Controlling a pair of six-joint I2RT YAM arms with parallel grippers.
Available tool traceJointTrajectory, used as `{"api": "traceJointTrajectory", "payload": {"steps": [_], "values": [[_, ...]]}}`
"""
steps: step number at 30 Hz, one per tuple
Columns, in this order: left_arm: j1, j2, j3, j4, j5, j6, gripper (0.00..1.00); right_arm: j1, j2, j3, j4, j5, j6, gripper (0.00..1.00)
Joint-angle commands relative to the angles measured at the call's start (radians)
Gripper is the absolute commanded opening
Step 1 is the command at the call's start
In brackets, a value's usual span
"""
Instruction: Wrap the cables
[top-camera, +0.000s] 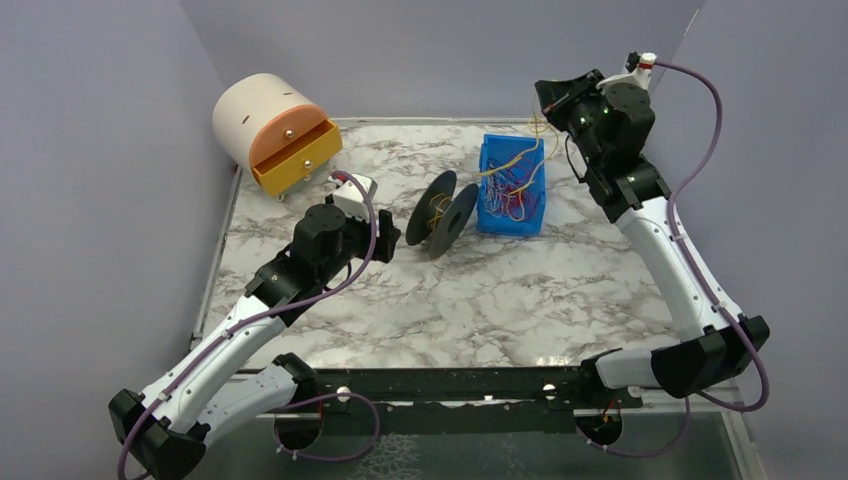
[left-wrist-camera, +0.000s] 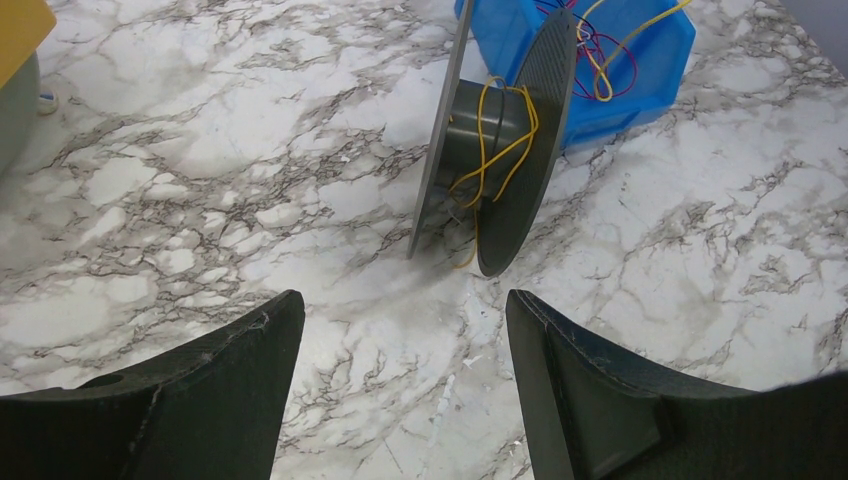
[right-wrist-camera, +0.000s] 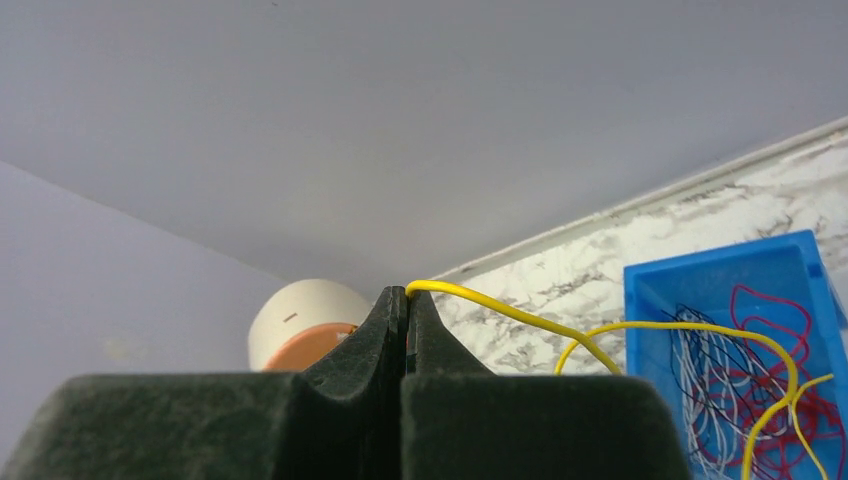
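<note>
Right wrist view: right jaws are shut flat on the end of the thin yellow cable (right-wrist-camera: 480, 300), pinched only at their very tips and held high above the back of the marble-pattern worktop (top-camera: 520, 300). From there the cable drops into the blue plastic bin (top-camera: 512, 225). A few loose yellow turns sit on the hub of the black plastic spool (left-wrist-camera: 462, 135), probably the same cable. Left jaws are wide and hold nothing, well above the worktop facing the spool.

Risks, as judged:
- Tip-only pinch: any tension could pull the cable free.
- Spool stands on its flange edges and is unheld, so a tug could roll or tip it.
- Cable passes through the tangle of red, white and dark wires in the bin, so it may snag, lift strays or drag the bin.
- Slack turns could slip off the hub.

Count: one spool, one bin, one cream cylindrical drawer unit with an orange drawer (top-camera: 262, 120), two arms. Wires in the bin can't be counted.
</note>
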Motion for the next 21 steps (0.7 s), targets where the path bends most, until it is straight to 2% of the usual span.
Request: {"api": "traceJointTrajectory", "payload": {"steps": [1, 10, 16, 21], "values": [[-0.005, -0.005, -0.014, 0.021, -0.009, -0.008, 0.77, -0.004, -0.051, 0.068, 0.042, -0.052, -0.019, 0.01], [-0.010, -0.007, -0.014, 0.022, -0.010, -0.006, 0.77, -0.004, -0.061, 0.276, 0.055, -0.139, -0.030, 0.01], [-0.011, -0.005, -0.013, 0.023, -0.011, -0.005, 0.77, -0.004, -0.070, 0.368, 0.100, -0.255, -0.003, 0.01], [-0.014, -0.028, -0.017, 0.038, 0.029, 0.007, 0.77, -0.004, -0.116, 0.341, 0.120, -0.337, 0.034, 0.01]]}}
